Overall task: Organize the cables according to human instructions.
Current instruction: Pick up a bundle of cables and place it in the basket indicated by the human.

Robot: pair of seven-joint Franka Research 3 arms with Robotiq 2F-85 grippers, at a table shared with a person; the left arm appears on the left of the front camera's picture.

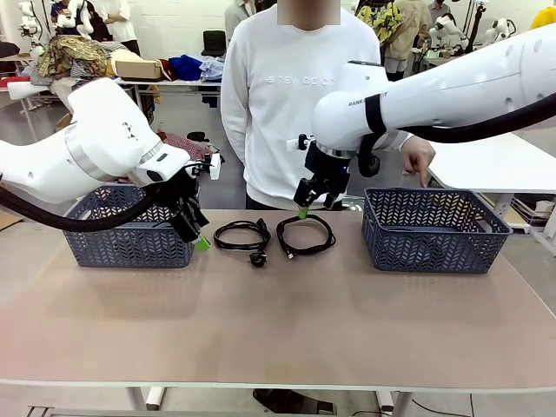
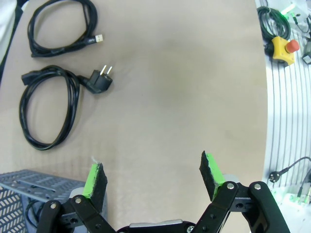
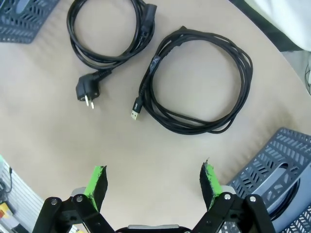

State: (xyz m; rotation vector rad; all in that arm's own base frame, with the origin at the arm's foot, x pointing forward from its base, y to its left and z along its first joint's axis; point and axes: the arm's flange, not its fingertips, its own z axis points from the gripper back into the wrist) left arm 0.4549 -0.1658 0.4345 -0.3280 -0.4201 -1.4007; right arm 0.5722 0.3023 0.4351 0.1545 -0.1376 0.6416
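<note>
Cables [image 3: 102, 62]: two black coils; one mains plug [image 3: 85, 91], one USB tip [image 3: 136, 112].

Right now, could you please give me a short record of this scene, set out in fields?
on the table: a plug cable and a USB cable, coiled, side by side
baskets: left basket and right basket, one at each side of the cables
left jaws: open, empty, beside the left basket
right jaws: open, empty, above the USB cable
person's hand: pointing down at the right basket
</note>
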